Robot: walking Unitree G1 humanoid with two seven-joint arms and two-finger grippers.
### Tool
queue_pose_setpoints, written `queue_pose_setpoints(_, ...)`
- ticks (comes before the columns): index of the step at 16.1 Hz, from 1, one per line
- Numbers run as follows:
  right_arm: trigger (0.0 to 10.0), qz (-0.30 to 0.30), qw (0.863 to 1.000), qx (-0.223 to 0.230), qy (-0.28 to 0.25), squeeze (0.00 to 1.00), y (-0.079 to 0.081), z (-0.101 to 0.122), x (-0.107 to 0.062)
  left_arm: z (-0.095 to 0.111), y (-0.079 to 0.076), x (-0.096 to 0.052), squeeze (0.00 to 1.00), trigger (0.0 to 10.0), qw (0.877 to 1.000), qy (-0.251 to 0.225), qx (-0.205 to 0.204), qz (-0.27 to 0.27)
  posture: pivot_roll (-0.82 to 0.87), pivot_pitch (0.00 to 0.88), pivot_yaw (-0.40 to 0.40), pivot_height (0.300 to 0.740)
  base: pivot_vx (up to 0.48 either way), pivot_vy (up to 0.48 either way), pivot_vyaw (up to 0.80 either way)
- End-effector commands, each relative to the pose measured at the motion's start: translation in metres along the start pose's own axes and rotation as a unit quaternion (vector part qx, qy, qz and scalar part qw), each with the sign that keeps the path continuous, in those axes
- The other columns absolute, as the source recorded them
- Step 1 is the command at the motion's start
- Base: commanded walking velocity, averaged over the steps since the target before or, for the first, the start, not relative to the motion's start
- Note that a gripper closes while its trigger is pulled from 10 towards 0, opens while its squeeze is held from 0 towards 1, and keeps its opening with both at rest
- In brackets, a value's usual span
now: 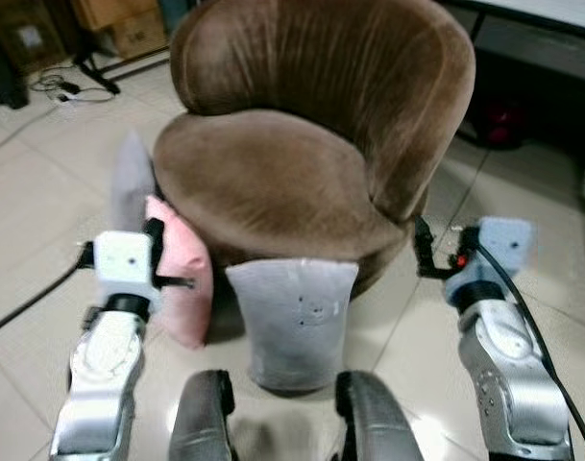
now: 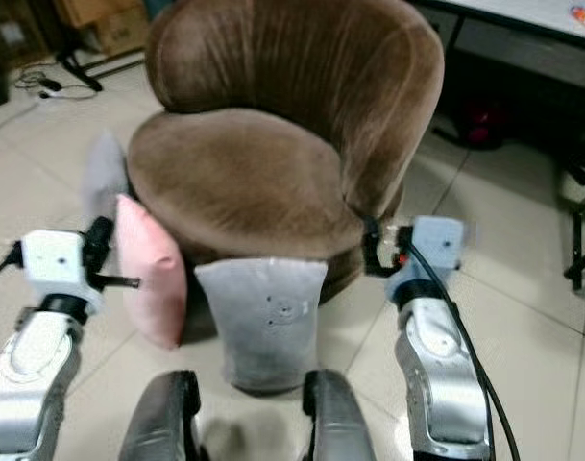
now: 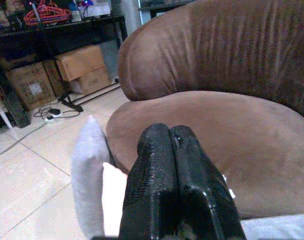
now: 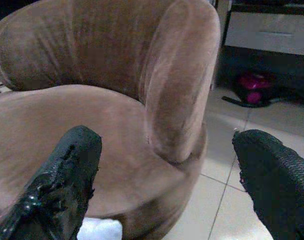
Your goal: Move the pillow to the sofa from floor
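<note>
Tools first: the left tool [image 3: 174, 170] has its two black fingers pressed together with nothing between them, held up at the robot's left, level with the front of the seat. The right tool [image 4: 166, 185] is spread wide, its fingers well apart and empty, raised near the sofa's right flank.

Between the two arms, directly ahead and below, a grey pillow [image 1: 292, 322] stands upright on the tiled floor [image 1: 42, 182], leaning against the front of the brown sofa [image 1: 302, 144]. Its long axis runs roughly vertical, top edge just under the seat's front lip. It sits lower than both tools and inward from each; neither touches it. The two arms look about equally near, though the right one, already spread, seems the readier to take a corner.

To the left of the grey pillow a pink pillow [image 1: 182, 269] also stands on edge against the sofa base, just beside the left tool's wrist, and behind it a second grey pillow [image 1: 131, 182] leans at the sofa's left side. The pink one lies closest to the left tool, which would have to part its fingers before gripping anything.

None of the pillows is on the seat, so the task looks to be at its start: whichever arm goes must drop down and inward.
</note>
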State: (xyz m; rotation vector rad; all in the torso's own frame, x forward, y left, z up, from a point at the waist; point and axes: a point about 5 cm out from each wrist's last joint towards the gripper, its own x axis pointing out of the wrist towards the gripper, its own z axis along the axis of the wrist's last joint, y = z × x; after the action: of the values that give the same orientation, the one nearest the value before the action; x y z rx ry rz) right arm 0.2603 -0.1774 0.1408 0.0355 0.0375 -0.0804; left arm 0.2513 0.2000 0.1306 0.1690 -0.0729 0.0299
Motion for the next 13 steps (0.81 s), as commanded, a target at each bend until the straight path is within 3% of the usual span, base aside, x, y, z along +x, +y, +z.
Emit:
queue_pose_setpoints(1,10.0,-0.018,1.0,0.0,0.005,0.0,-0.0106,-0.0008,-0.001,0.0025,-0.0077,0.0015,0.0,10.0,1.0,-0.006,-0.001,-0.008,-0.12,0.084,-0.007,0.565,0.0,0.0,0.0)
queue_pose_setpoints(8,10.0,-0.014,1.0,0.005,0.0,0.0,-0.0093,-0.0016,-0.0032,0.0034,-0.0067,0.0004,0.0,10.0,1.0,-0.009,0.01,0.002,-0.11,0.065,-0.01,0.485,0.0,0.0,0.0)
queue_pose_setpoints(13,10.0,-0.011,1.0,-0.011,0.006,0.0,-0.0093,-0.0027,-0.0017,0.0027,-0.0068,-0.0011,0.0,10.0,1.0,-0.005,0.012,0.003,-0.11,0.071,-0.01,0.455,0.0,0.0,0.0)
